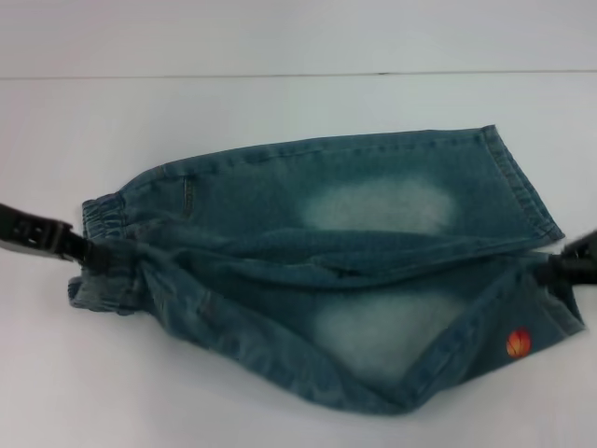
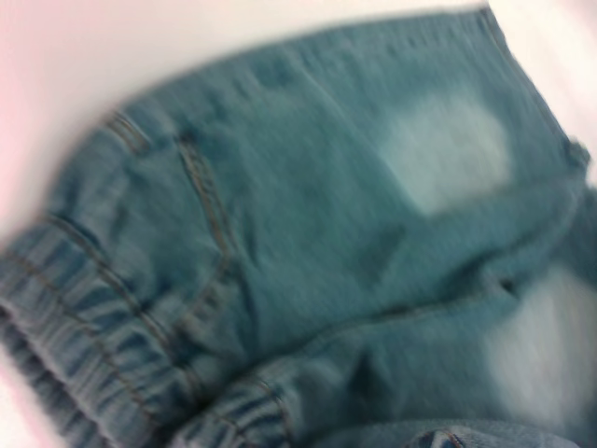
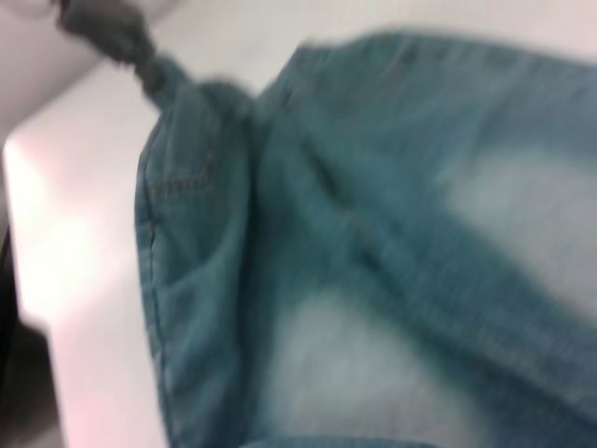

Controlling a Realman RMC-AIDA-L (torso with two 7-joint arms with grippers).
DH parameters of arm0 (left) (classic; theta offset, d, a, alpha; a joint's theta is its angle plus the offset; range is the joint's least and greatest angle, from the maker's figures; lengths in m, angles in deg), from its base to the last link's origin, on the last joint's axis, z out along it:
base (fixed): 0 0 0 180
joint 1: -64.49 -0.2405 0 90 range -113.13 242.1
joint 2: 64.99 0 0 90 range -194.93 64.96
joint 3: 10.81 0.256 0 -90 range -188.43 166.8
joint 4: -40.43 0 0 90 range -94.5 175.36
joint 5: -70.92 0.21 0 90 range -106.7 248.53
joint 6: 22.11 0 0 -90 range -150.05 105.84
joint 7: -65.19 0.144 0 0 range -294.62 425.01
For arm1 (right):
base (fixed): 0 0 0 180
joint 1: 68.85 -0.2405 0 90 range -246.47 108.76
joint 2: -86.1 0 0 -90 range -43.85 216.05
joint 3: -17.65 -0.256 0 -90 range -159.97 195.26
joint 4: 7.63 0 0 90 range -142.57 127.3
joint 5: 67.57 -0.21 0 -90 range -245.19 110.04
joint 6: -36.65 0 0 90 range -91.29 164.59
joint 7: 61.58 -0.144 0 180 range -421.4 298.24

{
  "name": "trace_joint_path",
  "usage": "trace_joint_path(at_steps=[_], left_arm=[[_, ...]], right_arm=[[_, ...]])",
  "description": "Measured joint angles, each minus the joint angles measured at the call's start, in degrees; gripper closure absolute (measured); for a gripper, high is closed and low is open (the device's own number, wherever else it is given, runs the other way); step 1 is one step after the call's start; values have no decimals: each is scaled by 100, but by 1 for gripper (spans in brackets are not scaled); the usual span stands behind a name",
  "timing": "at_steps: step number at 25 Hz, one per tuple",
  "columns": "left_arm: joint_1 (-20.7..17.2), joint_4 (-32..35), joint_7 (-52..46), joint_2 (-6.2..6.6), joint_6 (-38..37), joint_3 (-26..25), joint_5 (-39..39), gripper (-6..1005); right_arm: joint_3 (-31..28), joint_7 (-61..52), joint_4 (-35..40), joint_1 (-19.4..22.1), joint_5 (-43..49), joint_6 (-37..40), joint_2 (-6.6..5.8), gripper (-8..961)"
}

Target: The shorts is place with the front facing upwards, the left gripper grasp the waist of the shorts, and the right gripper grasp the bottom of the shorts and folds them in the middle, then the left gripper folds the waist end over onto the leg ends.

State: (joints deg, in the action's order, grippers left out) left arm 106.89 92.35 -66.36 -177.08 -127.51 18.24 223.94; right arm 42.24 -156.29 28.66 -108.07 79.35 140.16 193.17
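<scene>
The near leg of the shorts [image 1: 373,327], carrying a small orange print [image 1: 519,343] beside its hem, is seen lying closest to the head camera, its edge raised and turned inward so that a long ridge of denim is formed along the middle of the garment. The shorts are spread lengthwise across the white surface [image 1: 280,103], with the waist [image 1: 107,243] at the robot's left and the bottom of the shorts [image 1: 522,187] at its right. The left tool [image 1: 93,254] is closed on the gathered elastic band, which is bunched and puckered around the grip. The right tool [image 1: 564,264] is pinched on the hem at the opposite end, where the cloth is drawn to a point. The two ends appear to be held this way so that the near half can be lifted and carried over the far half, which is left flat on the surface with its pale faded patch [image 1: 382,205] facing up. The lengthwise fold is judged to be under way but unfinished, since the near leg is only partly turned. In the right wrist view, the left tool is seen far off, gripping a twisted corner of the waistband [image 3: 191,93]
</scene>
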Motion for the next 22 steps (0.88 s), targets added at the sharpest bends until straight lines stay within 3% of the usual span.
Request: trace_joint_path(at_steps=[10, 14, 22], left_arm=[[9, -155, -387, 58, 802, -266, -34, 954], [-11, -166, -389, 30, 1025, -279, -54, 954], [-137, -181, -331, 29, 1418, -635, -129, 953]], right_arm=[[-300, -134, -317, 401, -1541, -1043, 35, 919], [-332, -70, -417, 454, -2039, -1517, 155, 920], [-333, -243, -432, 303, -2101, -2657, 407, 919]])
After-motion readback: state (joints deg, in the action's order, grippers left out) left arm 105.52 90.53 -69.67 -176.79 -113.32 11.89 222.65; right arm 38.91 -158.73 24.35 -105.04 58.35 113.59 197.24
